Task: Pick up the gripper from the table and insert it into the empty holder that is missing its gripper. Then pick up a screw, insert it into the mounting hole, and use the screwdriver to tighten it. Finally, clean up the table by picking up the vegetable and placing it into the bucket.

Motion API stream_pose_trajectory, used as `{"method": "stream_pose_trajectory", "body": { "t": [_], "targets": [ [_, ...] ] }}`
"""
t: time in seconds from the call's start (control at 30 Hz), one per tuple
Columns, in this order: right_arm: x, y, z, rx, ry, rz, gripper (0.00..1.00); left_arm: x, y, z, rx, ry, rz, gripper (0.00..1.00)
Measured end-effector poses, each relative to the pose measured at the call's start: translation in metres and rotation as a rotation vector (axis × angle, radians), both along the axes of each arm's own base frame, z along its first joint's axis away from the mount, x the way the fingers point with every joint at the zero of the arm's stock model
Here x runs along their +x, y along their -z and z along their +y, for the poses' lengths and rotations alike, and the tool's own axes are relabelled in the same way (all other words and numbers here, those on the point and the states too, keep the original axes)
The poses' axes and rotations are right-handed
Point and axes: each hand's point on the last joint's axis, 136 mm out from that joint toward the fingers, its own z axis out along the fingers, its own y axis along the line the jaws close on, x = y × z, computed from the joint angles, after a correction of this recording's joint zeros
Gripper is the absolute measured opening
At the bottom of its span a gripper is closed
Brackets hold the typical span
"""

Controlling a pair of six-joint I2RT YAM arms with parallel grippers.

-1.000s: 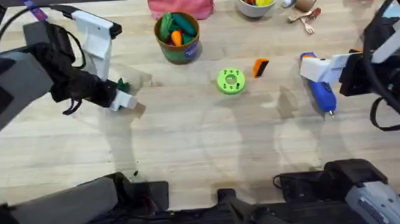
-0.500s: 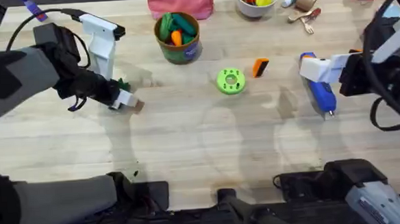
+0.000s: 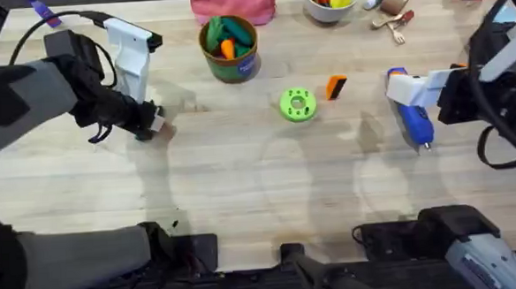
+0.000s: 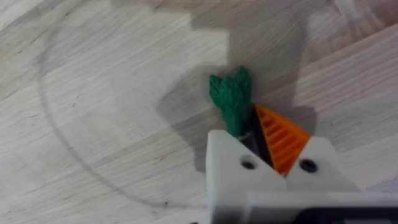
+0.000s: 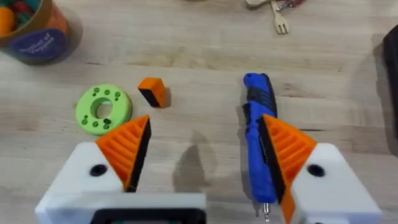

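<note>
A robotics lab or test bench: a pale wooden surface (image 3: pixel 260 189) carries two robot arms, loose cables, a blue screwdriver (image 3: pixel 413 119), a green printed disc (image 3: pixel 297 104) and a tub of toy vegetables (image 3: pixel 229 46).

The vegetable (image 4: pixel 231 99) is dark green; the pad beside it is ribbed orange. The screwdriver (image 5: pixel 258 140) is blue, the gripper (image 5: pixel 152 91) orange with a black side, near a bright green disc (image 5: pixel 102 109).
</note>
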Motion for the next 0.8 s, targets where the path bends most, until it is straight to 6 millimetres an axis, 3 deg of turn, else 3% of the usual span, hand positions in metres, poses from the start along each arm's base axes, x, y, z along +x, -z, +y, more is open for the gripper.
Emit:
{"method": "stream_pose_trajectory", "body": {
  "t": [0.5, 0.53, 0.7, 0.8],
  "targets": [
    [0.0000, 0.0001, -0.0001, 0.000, 0.000, 0.000, 0.994, 0.0000, 0.0000, 0.0002, 0.001, 0.001, 0.000, 0.033],
    [0.0000, 0.0000, 0.0000, 0.000, 0.000, 0.000, 0.994, -0.0001, 0.0001, 0.0009, 0.005, 0.000, 0.001, 0.134],
    [0.0000, 0.0001, -0.0001, 0.000, 0.000, 0.000, 0.994, 0.0032, -0.0019, 0.0041, 0.015, -0.004, -0.011, 0.911],
    [0.0000, -0.0001, 0.0000, 0.000, 0.000, 0.000, 0.994, 0.0037, -0.0022, 0.0046, 0.015, -0.008, -0.013, 0.982]
  ]
}}
